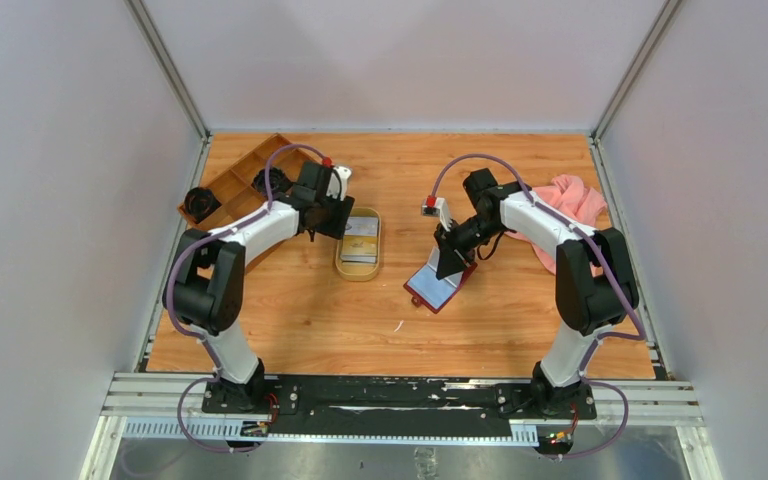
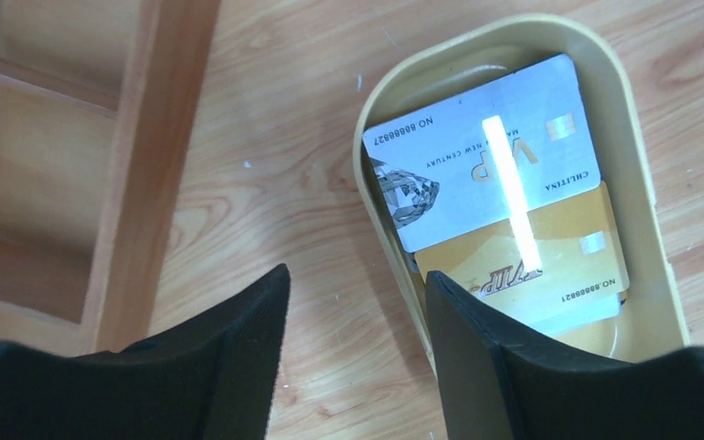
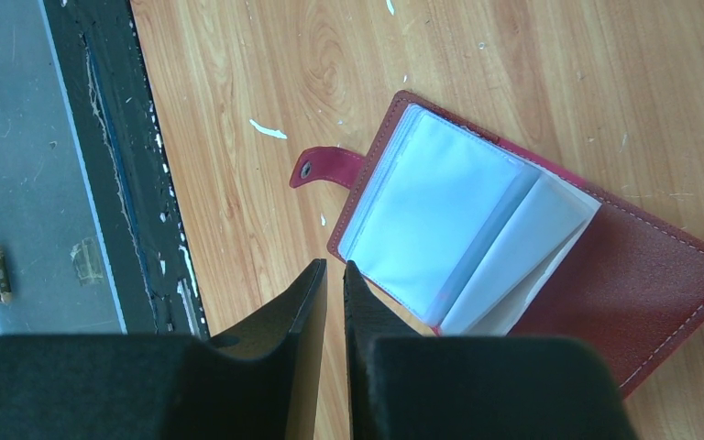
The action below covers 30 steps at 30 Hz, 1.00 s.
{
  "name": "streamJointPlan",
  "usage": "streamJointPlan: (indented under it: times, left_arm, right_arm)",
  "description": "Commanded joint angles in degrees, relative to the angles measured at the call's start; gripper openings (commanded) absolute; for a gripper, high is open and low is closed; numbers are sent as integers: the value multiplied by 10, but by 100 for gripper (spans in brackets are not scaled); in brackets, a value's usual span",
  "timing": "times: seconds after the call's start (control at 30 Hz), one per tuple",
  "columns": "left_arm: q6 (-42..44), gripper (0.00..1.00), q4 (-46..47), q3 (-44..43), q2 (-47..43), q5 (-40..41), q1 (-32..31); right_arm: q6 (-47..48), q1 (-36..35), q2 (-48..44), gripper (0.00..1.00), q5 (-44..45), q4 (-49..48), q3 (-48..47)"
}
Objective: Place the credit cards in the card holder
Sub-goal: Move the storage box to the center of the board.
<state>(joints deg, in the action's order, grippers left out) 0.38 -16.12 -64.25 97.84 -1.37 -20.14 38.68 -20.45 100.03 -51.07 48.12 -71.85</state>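
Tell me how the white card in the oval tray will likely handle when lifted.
The white card looks thin and rigid, probably light. Its glossy face shows glare, so likely slippery. Flat on the gold card inside the tray, its edges seem hard to pinch.

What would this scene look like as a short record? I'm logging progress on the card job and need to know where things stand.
cards: credit cards stacked in the oval tray, silver on gold
holder: card holder lying open, clear sleeves up, no card seen in it
left gripper: open, empty, over the tray's rim
right gripper: nearly closed, empty, at the holder's edge
progress: no card in the holder yet
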Motion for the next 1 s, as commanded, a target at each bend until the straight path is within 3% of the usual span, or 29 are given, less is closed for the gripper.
streamJointPlan:
  times: [0.0, 0.43, 0.97]
  left_arm:
    - [10, 57, -48, -24, 27, -35, -1]
    - [37, 21, -93, -44, 52, -100, -2]
    - [187, 14, -122, 11, -11, -99, -49]
  right_arm:
    - [11, 7, -9, 16, -13, 21, -12]
    - [13, 7, -14, 16, -16, 23, -10]
    - [20, 7, -25, 16, -36, 30, -8]
